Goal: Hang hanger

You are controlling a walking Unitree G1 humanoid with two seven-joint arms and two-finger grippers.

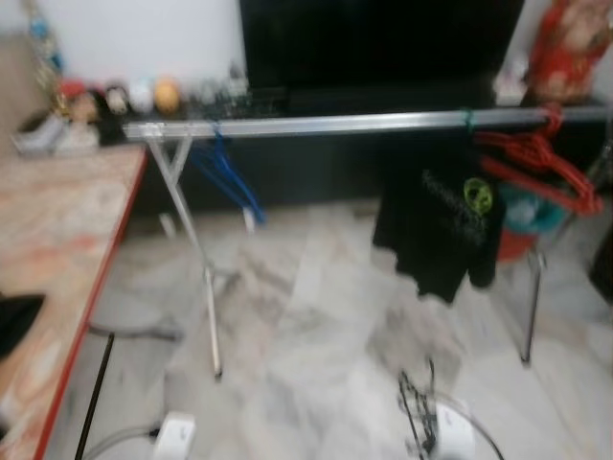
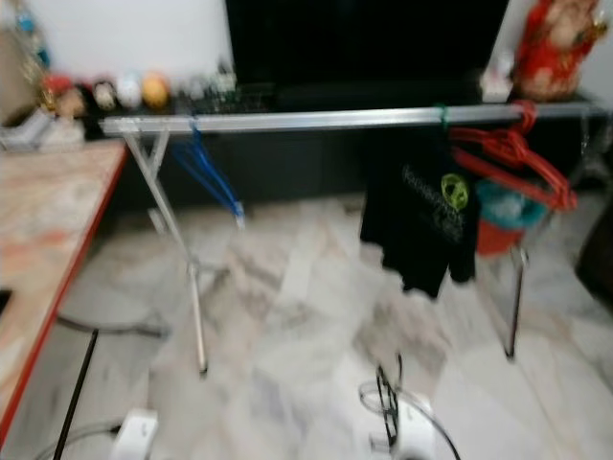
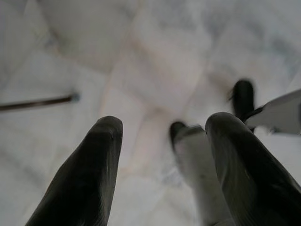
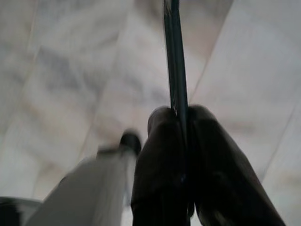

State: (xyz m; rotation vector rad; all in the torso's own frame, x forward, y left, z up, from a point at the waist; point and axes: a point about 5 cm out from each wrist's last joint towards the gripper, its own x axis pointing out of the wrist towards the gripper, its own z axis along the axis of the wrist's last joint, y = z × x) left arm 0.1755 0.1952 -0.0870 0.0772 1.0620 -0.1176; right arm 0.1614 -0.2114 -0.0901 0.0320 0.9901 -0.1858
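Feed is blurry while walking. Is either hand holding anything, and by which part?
The right hand is shut on a thin dark hanger, gripping one straight bar; which part of the hanger cannot be told. The left hand is open, holding nothing.

Shiny metal rail (image 1: 364, 123), glossy marble floor (image 1: 316, 316), black cloth shirt (image 1: 442, 225).

My two eyes look forward and down at the same rail (image 1: 364, 123) and floor (image 1: 316, 316), from a little way back. Each wrist camera looks down along its pincer, high above that floor.
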